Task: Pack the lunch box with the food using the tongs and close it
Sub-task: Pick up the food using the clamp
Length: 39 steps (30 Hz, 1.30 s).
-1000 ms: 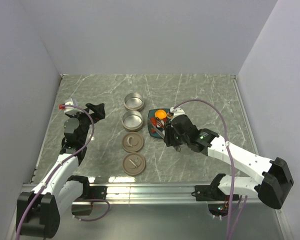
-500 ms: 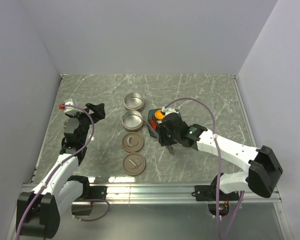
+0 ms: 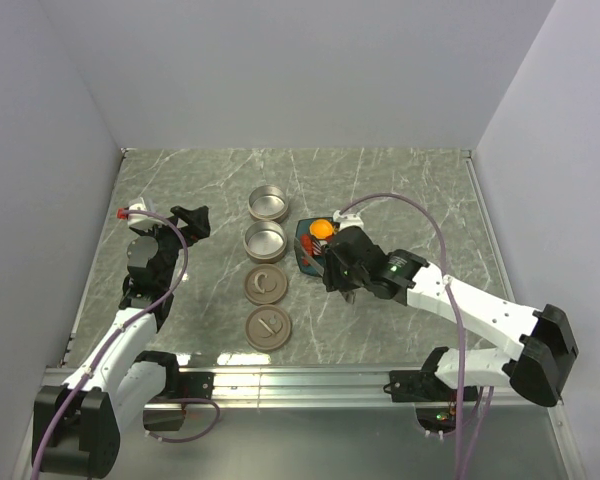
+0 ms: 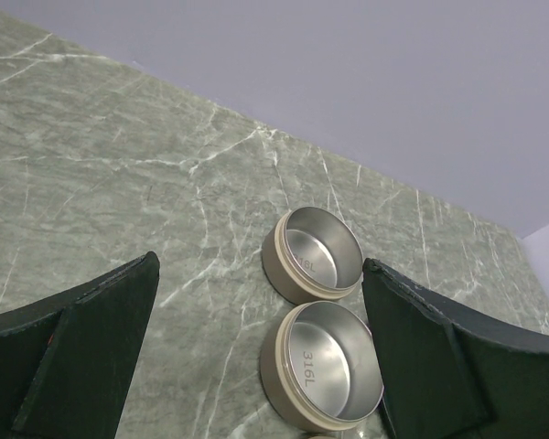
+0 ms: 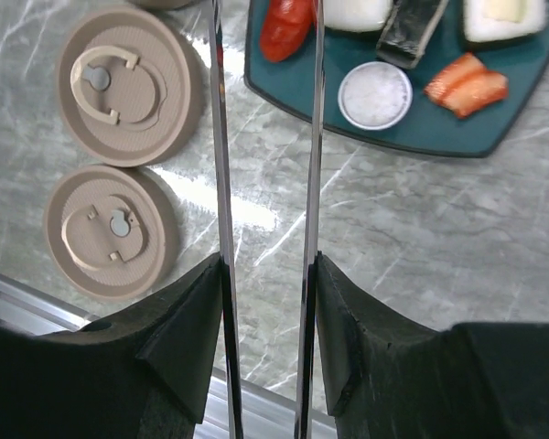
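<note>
tongs (image 5: 314, 137) in play: the right gripper (image 5: 267, 274) is clamped on their handle end, and both slim arms run straight up the middle of the wrist view with a clear gap between them. the tips run off the top edge, so how high they hang is hard to call.

food waits on the teal plate (image 5: 421, 137), upper right of that view. a red sausage piece (image 5: 288, 23) shows right between the two arms, a white round bite (image 5: 374, 94) sits further right, and orange-red slices (image 5: 467, 82) lie beyond it. in the overhead view the orange ball (image 3: 322, 228) sits at the plate's upper edge, mid-frame.

left of the plate, the two tins (image 4: 302, 357) show bare metal inside. their lids (image 5: 128, 82) lie flat on the desk (image 3: 410, 190) below the tins in the overhead view. the left gripper (image 3: 192, 222) hangs at the left of that view, jaws wide apart and holding nothing.

looks like the sausage is the pick. to do it well, bring the tips down so they straddle its narrow width. squeeze slowly, because a smooth rounded bite can squirt out sideways. lift straight up before swinging left to the nearer tin, and don't drag the tips across the plate or it may slide.
</note>
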Available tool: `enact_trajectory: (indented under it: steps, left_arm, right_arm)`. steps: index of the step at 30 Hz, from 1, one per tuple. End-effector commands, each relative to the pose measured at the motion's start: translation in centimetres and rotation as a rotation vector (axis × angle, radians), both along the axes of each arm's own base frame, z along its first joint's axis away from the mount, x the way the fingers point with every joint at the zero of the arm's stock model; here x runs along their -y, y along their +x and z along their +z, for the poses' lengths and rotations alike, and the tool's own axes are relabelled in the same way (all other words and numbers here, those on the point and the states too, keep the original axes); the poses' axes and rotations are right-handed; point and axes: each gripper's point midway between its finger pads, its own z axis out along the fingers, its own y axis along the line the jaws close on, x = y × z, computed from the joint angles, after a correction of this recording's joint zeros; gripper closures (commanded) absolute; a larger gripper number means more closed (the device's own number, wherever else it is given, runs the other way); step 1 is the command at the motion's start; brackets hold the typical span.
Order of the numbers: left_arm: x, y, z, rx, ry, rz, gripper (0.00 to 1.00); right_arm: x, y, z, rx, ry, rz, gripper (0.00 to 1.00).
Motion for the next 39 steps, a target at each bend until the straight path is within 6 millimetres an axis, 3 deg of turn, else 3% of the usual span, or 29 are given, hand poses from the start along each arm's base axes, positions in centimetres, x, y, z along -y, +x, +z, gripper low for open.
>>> enact_trajectory:
  steps: [1, 12, 17, 29, 39]
  left_arm:
    - [-0.1, -0.2, 1.2, 0.044, 0.004, 0.000, 0.01]
    - [0.0, -0.3, 1.3, 0.049, 0.005, -0.006, 0.01]
    - [0.0, -0.2, 1.2, 0.047, 0.004, -0.008, 0.01]
    - [0.1, -0.3, 1.3, 0.050, 0.003, -0.011, 0.01]
    - [0.1, -0.3, 1.3, 0.051, 0.000, -0.012, 0.01]
  right_arm:
    - [0.9, -0.1, 1.0, 0.027, -0.005, -0.048, 0.51]
    - [4.6, 0.0, 2.3, 0.101, -0.043, -0.198, 0.51]
    - [4.8, -0.1, 2.8, 0.120, -0.025, -0.199, 0.52]
    - [6.1, -1.5, 0.3, 0.046, -0.083, -0.233, 0.53]
    - [5.1, -1.6, -1.4, 0.009, -0.108, -0.201, 0.55]
